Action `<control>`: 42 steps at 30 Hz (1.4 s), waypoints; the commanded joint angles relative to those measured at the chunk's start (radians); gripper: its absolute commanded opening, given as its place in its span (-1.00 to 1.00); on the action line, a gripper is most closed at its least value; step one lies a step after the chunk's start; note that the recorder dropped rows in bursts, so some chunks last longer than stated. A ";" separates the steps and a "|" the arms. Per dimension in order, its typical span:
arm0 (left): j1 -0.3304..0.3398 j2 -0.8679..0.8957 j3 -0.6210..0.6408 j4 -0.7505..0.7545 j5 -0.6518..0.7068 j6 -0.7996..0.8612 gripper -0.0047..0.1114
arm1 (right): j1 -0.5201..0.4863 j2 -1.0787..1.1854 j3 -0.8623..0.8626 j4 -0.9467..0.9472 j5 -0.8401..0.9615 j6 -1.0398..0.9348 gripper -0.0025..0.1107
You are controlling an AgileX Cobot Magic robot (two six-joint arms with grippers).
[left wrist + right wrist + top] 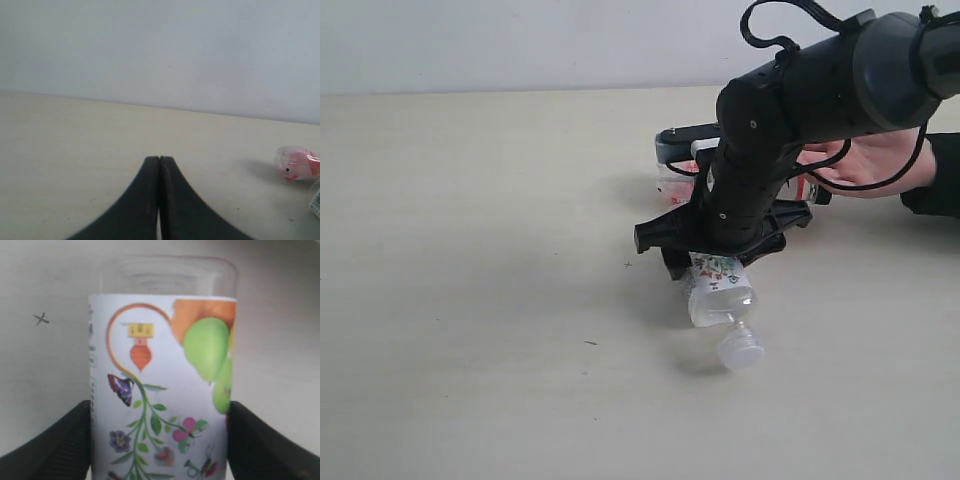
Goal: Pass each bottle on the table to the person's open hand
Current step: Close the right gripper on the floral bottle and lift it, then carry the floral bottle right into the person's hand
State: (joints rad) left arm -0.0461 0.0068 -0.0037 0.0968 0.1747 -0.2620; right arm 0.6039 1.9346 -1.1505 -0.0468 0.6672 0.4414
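Observation:
My right gripper (715, 262) is shut on the floral-label bottle (720, 292), a clear bottle whose white cap (741, 351) points toward the table's front. In the right wrist view the black fingers (60, 440) press both sides of the bottle's label (160, 380). The bottle is low over the table (470, 250); I cannot tell whether it touches. The person's open hand (868, 160) rests palm up at the right, behind the arm. A pink-red bottle (297, 163) lies farther back, partly hidden by the arm in the exterior view. My left gripper (159, 160) is shut and holds nothing.
Behind the right arm lies the pink-red bottle, mostly hidden. The edge of another bottle (316, 201) shows at the border of the left wrist view. The person's dark sleeve (935, 180) is at the far right. A pale wall (520, 40) backs the table.

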 commanded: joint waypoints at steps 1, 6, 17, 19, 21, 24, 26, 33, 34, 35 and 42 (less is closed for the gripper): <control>0.004 -0.007 0.004 -0.007 -0.004 -0.002 -0.92 | 0.000 0.000 -0.005 -0.013 -0.006 0.004 -0.16; 0.004 -0.007 0.004 -0.007 -0.004 -0.002 -0.92 | 0.000 -0.005 -0.005 -0.037 -0.004 0.004 -0.96; 0.004 -0.007 0.004 -0.007 -0.004 -0.002 -0.92 | 0.000 -0.268 -0.005 -0.060 0.104 -0.027 -0.96; 0.004 -0.007 0.004 -0.007 -0.004 -0.002 -0.92 | 0.000 -0.347 -0.005 -0.062 0.167 -0.057 -0.96; 0.004 -0.007 0.004 -0.007 -0.004 -0.002 -0.92 | 0.000 -0.435 -0.005 -0.093 0.243 -0.057 -0.96; 0.004 -0.007 0.004 -0.007 -0.004 -0.002 -0.92 | 0.000 -0.551 -0.005 -0.198 0.352 -0.050 -0.96; 0.004 -0.007 0.004 -0.007 -0.004 -0.002 -0.92 | -0.027 -0.619 -0.005 -0.253 0.417 -0.032 -0.96; 0.004 -0.007 0.004 -0.007 -0.004 -0.002 -0.92 | -0.261 -0.652 -0.005 -0.237 0.444 -0.135 -0.96; 0.004 -0.007 0.004 -0.007 -0.004 -0.002 -0.92 | -0.292 -0.632 -0.005 -0.211 0.427 -0.175 -0.96; 0.004 -0.007 0.004 -0.007 -0.004 -0.002 -0.92 | -0.315 -0.614 -0.005 -0.183 0.403 -0.208 -0.96; 0.004 -0.007 0.004 -0.007 -0.004 -0.002 -0.92 | -0.454 -0.406 -0.005 -0.087 0.279 -0.357 -0.96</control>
State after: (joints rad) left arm -0.0461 0.0068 -0.0037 0.0968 0.1747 -0.2620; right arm 0.1881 1.4612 -1.1512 -0.1699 1.0057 0.1394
